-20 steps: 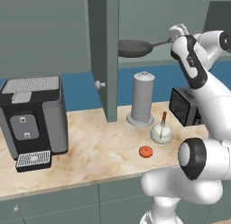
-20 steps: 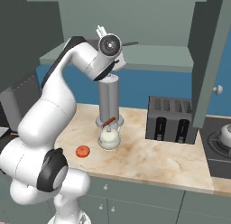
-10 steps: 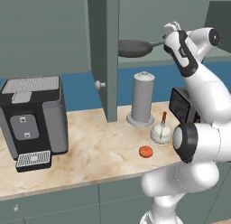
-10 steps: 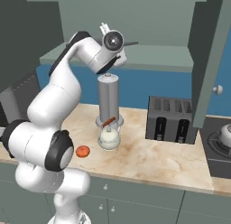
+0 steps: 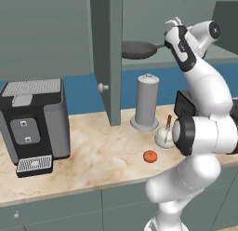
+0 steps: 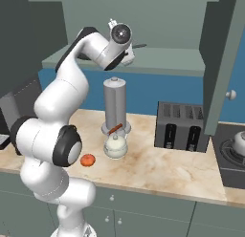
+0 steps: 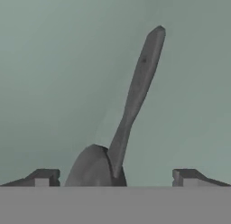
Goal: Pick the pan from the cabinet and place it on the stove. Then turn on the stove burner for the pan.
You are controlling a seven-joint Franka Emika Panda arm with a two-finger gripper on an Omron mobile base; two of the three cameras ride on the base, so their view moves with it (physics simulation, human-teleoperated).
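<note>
Coffee machine (image 5: 35, 116) at far left of tabletop (image 5: 93, 155), well apart from the work, not in play. Cabinet (image 5: 108, 53) door swung open so the shelf is reachable. Pan (image 5: 138, 50) resting on the cabinet shelf, bowl toward the door, handle pointing right toward the arm, so the handle is the likely grab point. Tall grey canister (image 5: 147, 102) below on tabletop, with small white pot (image 5: 164, 136) and red-orange round thing (image 5: 149, 156) near it; all under the reach path, none touched. Hand (image 5: 173, 29) raised to shelf height at the handle end, jaws spread wide, nothing held. In hand view, pan bowl (image 7: 94, 169) low centre with handle (image 7: 137, 94) running up and away, both fingertips (image 7: 43, 177) apart on either side of the bowl: lined up, not yet closed. Toaster (image 6: 183, 126) further right on tabletop. Stove (image 6: 233, 157) at far right edge with a kettle (image 6: 239, 141) on it, well apart from pan. Judged stage: pre-grasp; placing and burner knob not yet started.
</note>
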